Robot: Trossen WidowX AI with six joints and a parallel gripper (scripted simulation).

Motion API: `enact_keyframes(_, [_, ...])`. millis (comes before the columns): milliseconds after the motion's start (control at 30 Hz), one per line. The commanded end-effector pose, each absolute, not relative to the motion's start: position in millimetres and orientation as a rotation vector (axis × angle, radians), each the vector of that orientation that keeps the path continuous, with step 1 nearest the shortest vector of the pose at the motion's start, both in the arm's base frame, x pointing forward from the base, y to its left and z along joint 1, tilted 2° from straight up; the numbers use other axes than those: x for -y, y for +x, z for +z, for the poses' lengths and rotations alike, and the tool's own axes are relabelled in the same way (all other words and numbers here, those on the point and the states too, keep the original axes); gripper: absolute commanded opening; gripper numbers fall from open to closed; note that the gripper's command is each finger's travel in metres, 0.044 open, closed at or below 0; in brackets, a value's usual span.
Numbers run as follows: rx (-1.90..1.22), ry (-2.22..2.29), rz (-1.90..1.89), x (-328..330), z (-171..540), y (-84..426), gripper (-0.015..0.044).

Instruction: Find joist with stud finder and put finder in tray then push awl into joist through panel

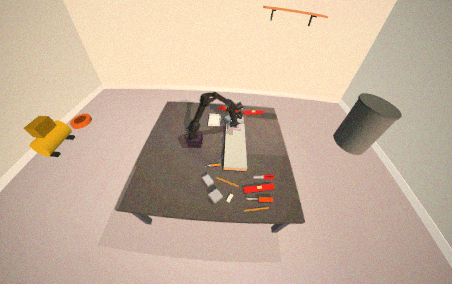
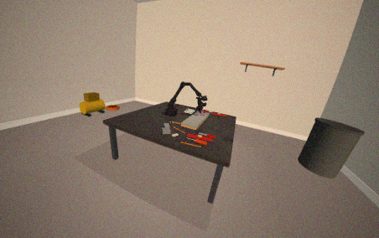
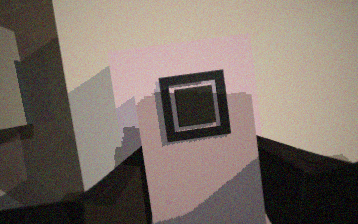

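A dark brown, grainy rectangular table stands on dark legs. Well apart from it is a tall, dark grey, smooth-sided cylindrical bin; what is inside it cannot be made out. A yellow rounded tank with a boxy top sits on the floor, near an orange ring-shaped object.

On the table, a black jointed arm bends over the far part of a long, flat, pale panel with a tan front edge. A white, flat-looking rectangular piece lies between the arm and the panel; I cannot tell whether it is the tray.

Near the panel's front end lie two grey blocks, red and orange tools, and thin orange sticks.

The black gripper is pinching the pale pink, boxy stud finder, which has a black square frame around a dark square on its face. The stud finder is between the fingers, over the panel's far part; whether it touches the surface is unclear.
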State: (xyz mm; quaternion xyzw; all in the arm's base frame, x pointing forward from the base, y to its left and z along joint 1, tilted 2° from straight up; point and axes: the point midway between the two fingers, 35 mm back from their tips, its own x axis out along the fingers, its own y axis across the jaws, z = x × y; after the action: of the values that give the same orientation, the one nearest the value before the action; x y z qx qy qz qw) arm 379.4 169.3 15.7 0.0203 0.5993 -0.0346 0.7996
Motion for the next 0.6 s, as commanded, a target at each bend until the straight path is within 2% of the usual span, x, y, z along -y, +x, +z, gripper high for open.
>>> enact_keyframes(0, [-1.286,0.044,-0.065,-161,16,378,0.0])
enact_keyframes(567, [-1.286,0.04,-0.068,-109,15,374,0.0])
